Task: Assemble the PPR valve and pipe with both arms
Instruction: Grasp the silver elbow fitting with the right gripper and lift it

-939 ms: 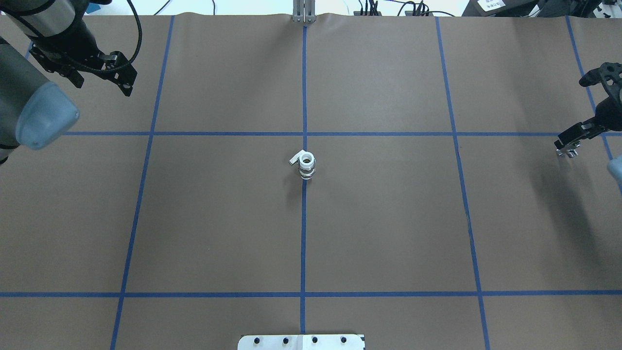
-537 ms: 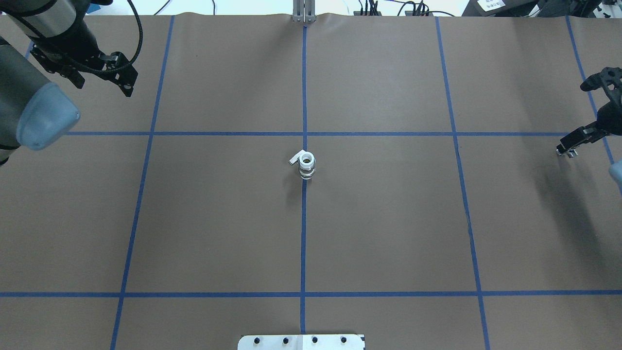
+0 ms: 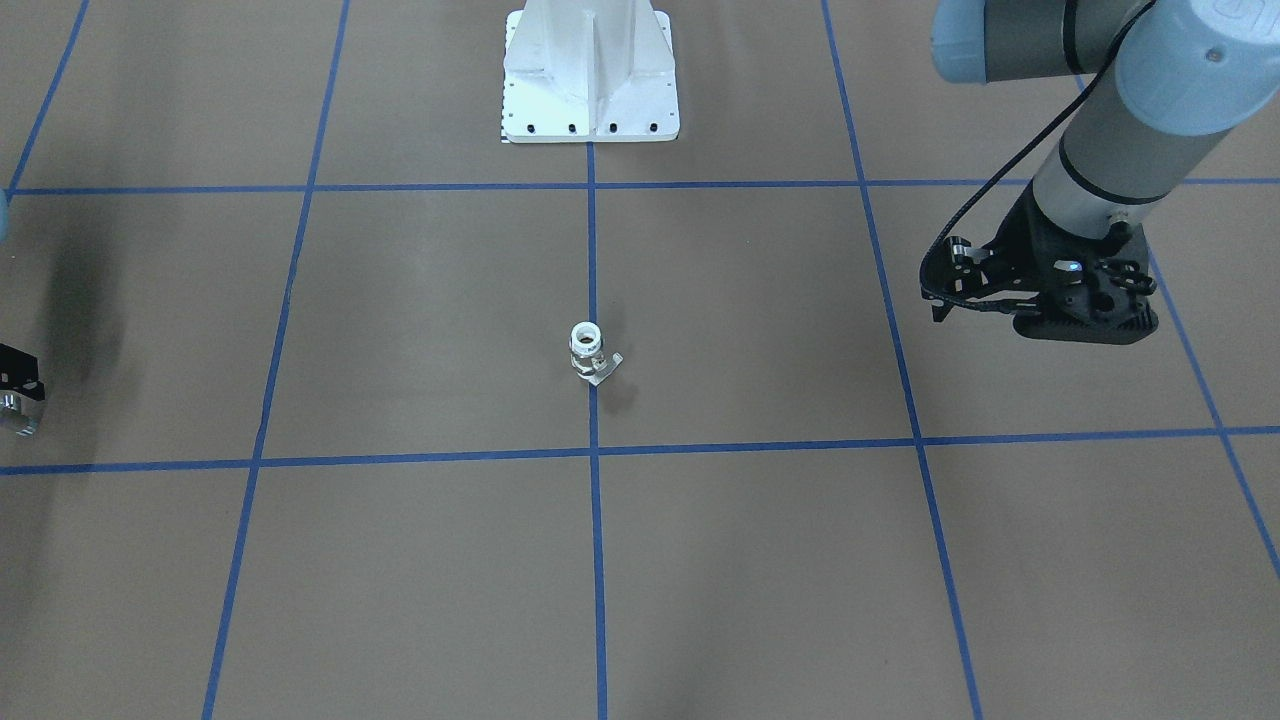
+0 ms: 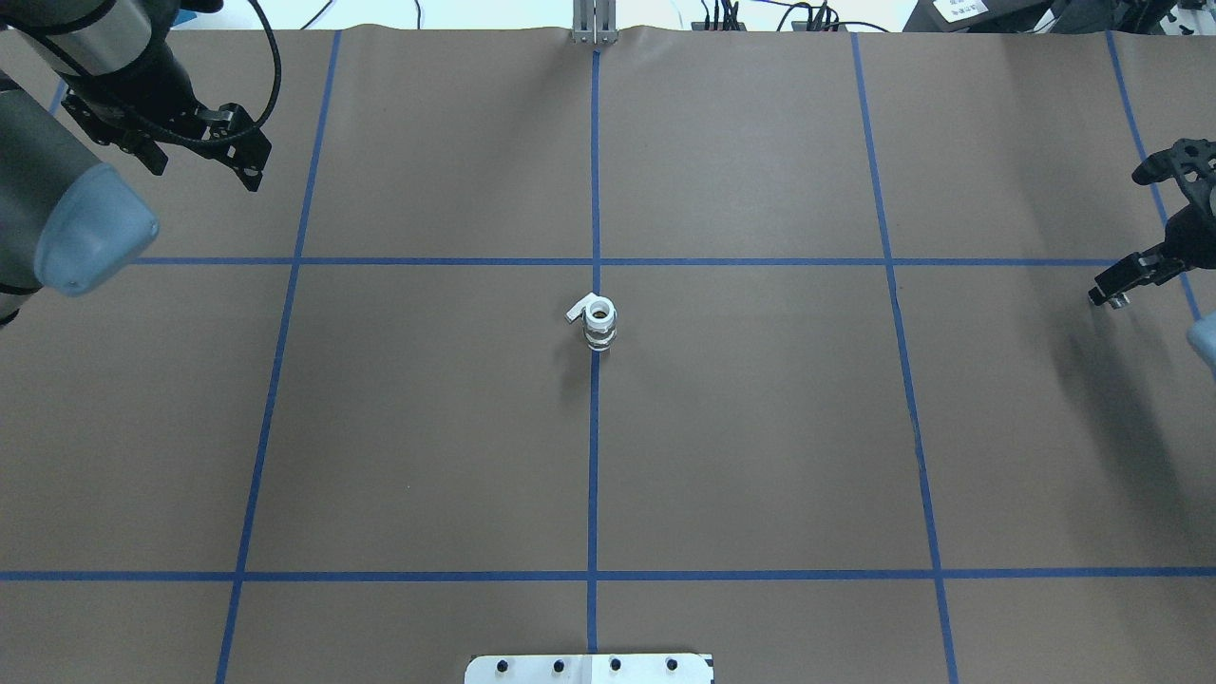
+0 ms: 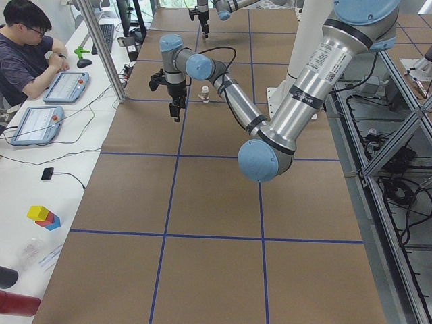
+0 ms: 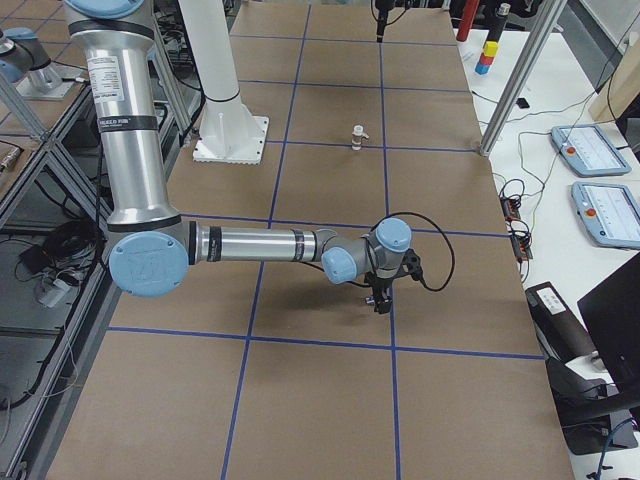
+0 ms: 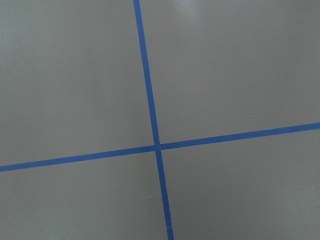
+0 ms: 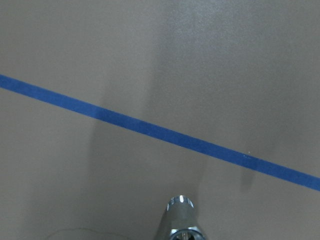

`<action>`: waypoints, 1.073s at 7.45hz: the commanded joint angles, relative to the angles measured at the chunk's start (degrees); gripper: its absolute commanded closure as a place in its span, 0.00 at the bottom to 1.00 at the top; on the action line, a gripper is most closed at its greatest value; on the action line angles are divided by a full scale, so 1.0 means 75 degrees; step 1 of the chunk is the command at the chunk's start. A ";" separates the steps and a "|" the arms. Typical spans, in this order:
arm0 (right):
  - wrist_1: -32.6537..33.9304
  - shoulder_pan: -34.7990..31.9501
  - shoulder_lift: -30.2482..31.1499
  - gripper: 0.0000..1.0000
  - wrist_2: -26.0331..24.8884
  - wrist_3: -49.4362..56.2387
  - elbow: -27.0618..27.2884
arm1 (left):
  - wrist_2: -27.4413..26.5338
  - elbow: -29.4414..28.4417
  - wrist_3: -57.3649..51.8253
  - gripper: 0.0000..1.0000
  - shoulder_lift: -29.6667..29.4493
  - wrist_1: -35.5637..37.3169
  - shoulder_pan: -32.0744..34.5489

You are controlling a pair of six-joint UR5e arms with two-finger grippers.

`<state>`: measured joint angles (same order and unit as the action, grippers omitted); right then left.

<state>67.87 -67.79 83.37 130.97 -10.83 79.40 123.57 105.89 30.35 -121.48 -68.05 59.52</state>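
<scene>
The PPR valve (image 4: pixel 598 323) stands upright on the centre tape line, white lever tab at its top; it also shows in the front view (image 3: pixel 588 356). My right gripper (image 4: pixel 1110 294) hangs at the table's far right edge, far from the valve, open at the pipe (image 4: pixel 1117 301), a small silver stub. The pipe's chrome end shows at the bottom of the right wrist view (image 8: pixel 181 220) and at the front view's left edge (image 3: pixel 14 415). My left gripper (image 4: pixel 249 173) hovers over the far left, looks open and empty, with only paper and tape below.
Brown paper with blue tape grid lines (image 4: pixel 595 456) covers the table. The white bolted pedestal (image 3: pixel 590 80) stands at the robot's side. An operator (image 5: pixel 27 40) sits with tablets beyond the far edge. Coloured blocks (image 5: pixel 42 217) lie off the paper.
My right gripper has dipped slightly lower. The left arm has barely shifted. The valve has not moved.
</scene>
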 commanded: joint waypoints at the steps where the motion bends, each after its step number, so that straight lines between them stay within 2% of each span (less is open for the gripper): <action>1: 0.0021 0.0027 -0.0018 0.10 -0.0002 0.0014 -0.0039 | 0.0000 0.0002 -0.0004 0.00 -0.0010 -0.0009 -0.0002; 3: 0.0033 0.0027 -0.0064 0.32 0.0010 0.0003 -0.0109 | 0.0000 0.0002 -0.0004 0.00 -0.0010 -0.0009 -0.0002; 8: 0.0068 0.0062 -0.0194 0.33 -0.0002 0.0014 -0.0203 | 0.0000 0.0002 -0.0004 0.00 -0.0010 -0.0009 -0.0002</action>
<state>68.21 -67.45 82.05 131.03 -10.77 77.91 123.57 105.91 30.32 -121.55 -68.12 59.50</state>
